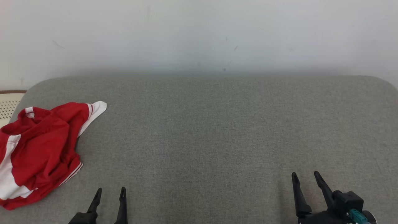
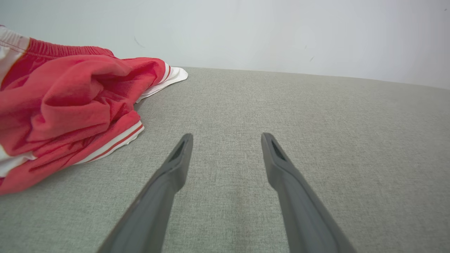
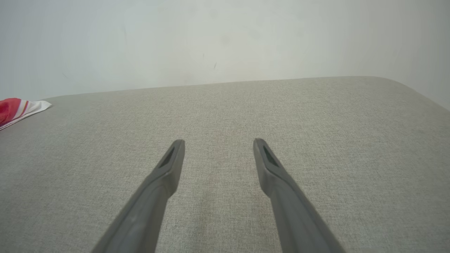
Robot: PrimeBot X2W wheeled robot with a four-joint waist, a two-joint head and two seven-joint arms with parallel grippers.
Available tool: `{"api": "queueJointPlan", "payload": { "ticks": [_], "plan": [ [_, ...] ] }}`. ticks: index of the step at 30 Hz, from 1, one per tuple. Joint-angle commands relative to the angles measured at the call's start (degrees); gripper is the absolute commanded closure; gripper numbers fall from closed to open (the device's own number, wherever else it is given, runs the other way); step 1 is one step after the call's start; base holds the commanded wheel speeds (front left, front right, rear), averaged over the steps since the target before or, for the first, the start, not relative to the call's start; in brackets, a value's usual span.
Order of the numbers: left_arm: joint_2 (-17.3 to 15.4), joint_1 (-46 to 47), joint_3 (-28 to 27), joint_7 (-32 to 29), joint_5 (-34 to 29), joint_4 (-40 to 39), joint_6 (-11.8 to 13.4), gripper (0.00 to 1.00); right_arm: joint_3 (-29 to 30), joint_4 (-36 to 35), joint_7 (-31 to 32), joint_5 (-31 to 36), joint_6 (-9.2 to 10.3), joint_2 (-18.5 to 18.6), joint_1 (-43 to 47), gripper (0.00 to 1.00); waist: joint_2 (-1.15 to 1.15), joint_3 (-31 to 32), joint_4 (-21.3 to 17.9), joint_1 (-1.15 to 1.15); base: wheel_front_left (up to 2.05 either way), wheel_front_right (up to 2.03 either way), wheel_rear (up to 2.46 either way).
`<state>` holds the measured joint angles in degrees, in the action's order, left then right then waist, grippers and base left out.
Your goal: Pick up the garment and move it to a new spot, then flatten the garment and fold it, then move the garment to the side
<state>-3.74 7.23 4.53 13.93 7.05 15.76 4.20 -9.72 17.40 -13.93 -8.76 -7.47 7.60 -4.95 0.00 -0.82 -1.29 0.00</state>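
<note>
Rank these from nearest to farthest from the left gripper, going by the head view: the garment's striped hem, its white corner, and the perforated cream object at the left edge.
1. Striped hem: just ahead and to the left of the left gripper.
2. White corner: farther back, almost straight ahead.
3. Perforated cream object: about as far back, but well off to the left.
</note>
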Motion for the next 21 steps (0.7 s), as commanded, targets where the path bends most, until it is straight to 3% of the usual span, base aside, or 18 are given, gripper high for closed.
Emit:
{"api": "queueJointPlan", "payload": {
  "ticks": [1, 11, 21],
  "plan": [
    [0.0, 0.5, 0.0, 0.5, -1.7, 0.1, 0.1, 0.00, -0.1, -0.3, -0.5, 1.5, -0.04, 0.1, 0.8, 0.00, 0.00, -0.1, 0.1, 0.00, 0.00, 0.00, 0.00],
    [0.4, 0.8, -0.8, 1.4, -5.0, 0.2, 0.4, 0.00, -1.5, -0.9, -1.4, 4.0, -0.04, 0.2, 0.7, 0.00, 0.00, -0.8, 2.6, 0.00, 0.00, 0.00, 0.00],
    [0.6, -0.5, -2.2, 1.3, -5.1, 0.7, 1.0, 0.00, -5.0, -0.9, -1.3, 2.1, -0.04, 0.3, -0.5, 0.00, 0.00, -1.6, 13.4, 0.00, 0.00, 0.00, 0.00]
  ]
}}
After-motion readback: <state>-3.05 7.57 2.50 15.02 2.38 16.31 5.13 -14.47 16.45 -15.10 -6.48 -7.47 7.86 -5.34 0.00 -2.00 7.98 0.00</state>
